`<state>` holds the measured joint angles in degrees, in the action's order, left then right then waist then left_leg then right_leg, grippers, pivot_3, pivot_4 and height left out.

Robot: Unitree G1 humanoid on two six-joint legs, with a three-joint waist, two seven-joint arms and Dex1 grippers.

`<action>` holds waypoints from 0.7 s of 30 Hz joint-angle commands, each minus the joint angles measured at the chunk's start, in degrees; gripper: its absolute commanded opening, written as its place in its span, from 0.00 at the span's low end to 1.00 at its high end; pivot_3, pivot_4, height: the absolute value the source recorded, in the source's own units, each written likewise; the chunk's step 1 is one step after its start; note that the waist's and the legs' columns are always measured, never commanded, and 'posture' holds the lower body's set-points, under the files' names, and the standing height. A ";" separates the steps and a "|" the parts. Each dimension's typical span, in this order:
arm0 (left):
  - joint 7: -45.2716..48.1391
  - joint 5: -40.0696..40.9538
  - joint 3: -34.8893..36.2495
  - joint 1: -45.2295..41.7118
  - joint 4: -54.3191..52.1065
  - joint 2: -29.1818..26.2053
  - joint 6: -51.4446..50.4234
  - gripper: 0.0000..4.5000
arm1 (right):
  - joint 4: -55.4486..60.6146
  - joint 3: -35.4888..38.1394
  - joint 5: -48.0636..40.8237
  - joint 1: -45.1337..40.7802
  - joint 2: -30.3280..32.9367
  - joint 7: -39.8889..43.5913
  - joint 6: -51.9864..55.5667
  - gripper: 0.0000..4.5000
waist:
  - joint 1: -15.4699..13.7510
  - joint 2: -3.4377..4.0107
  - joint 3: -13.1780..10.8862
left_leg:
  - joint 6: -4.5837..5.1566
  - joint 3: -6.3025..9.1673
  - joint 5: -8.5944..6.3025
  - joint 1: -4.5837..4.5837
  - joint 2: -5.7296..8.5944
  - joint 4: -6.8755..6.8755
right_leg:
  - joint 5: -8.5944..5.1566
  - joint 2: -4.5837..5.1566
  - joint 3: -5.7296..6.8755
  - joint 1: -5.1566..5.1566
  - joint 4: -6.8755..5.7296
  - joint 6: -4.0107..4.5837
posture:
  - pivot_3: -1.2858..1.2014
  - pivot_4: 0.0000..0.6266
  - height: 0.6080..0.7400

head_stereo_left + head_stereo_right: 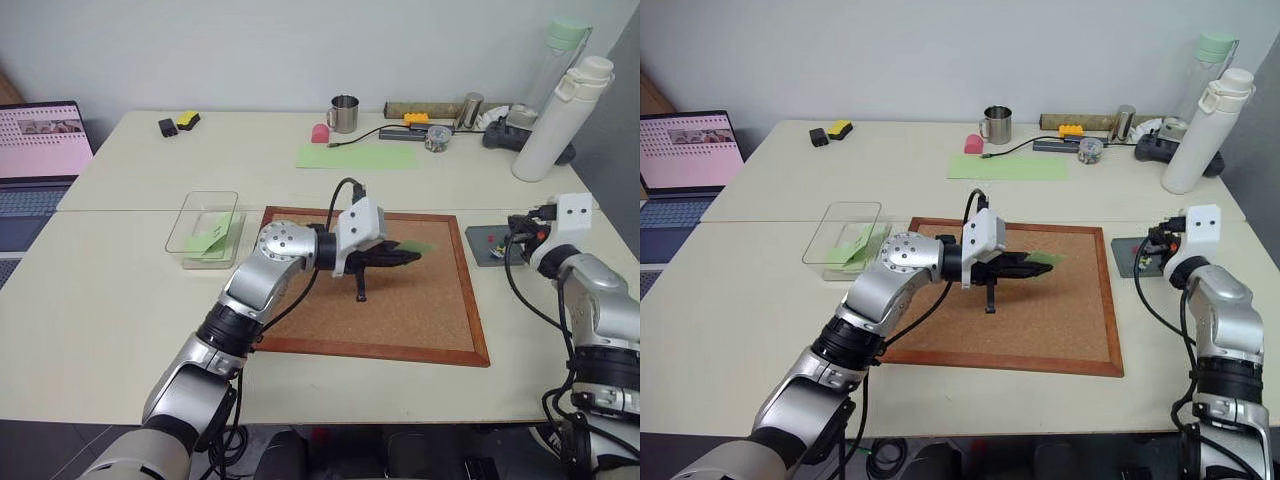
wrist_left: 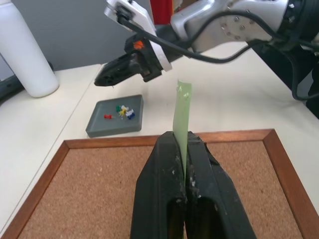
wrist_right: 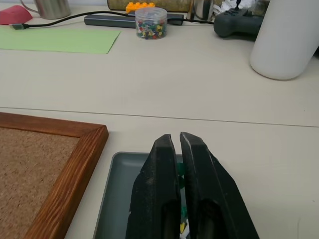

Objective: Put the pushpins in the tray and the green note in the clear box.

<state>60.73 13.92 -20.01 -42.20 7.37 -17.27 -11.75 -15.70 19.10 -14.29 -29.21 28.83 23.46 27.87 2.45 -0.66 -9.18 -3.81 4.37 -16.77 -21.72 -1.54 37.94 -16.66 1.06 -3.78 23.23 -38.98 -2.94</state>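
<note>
Over the cork board (image 1: 390,300), seen from the head, the left gripper (image 1: 408,256) was clamped on the green note (image 1: 420,246), lifted clear of the cork, presumably so it could be carried to the clear box (image 1: 205,228) on the board's left, where other green slips already lay. The right gripper (image 1: 515,238) hung above the tray (image 1: 478,245) just off the board's right edge, probably to drop a pin. Farther back stood a steel mug (image 1: 344,113), a large pale green sheet (image 1: 357,156), a white bottle (image 1: 560,118) and a laptop (image 1: 38,150), none in the way.

From the left wrist, the note stood on edge between the closed fingers (image 2: 164,164), and beyond it the pushpins (image 2: 122,111) lay in the tray, with the right gripper poised above.

From the right wrist, the black fingers (image 3: 162,169) were nearly together, seemingly pinching something small and green over the tray; I judged it a pin. A jar of pins (image 3: 150,22) sat well beyond.
</note>
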 commanded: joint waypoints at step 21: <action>0.25 -1.09 1.50 0.90 -1.35 -0.48 1.10 0.00 | -6.63 0.92 -2.85 -2.89 0.44 -1.77 -0.92 0.33 | -0.44 0.01 0.00 | -0.01 0.00 0.01 -0.03 0.00 0.04 | 0.00 0.03 0.04 0.00 -0.01 0.00 | 0.52 0.24 1.00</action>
<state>60.74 12.85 -19.78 -40.54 7.14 -17.85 -11.85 -24.99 19.11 -16.77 -32.13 28.32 22.06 28.00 2.01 -0.65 -9.18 -3.81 4.38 -16.77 -21.75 -1.54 37.98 -16.66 1.09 -3.74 23.23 -38.99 -2.95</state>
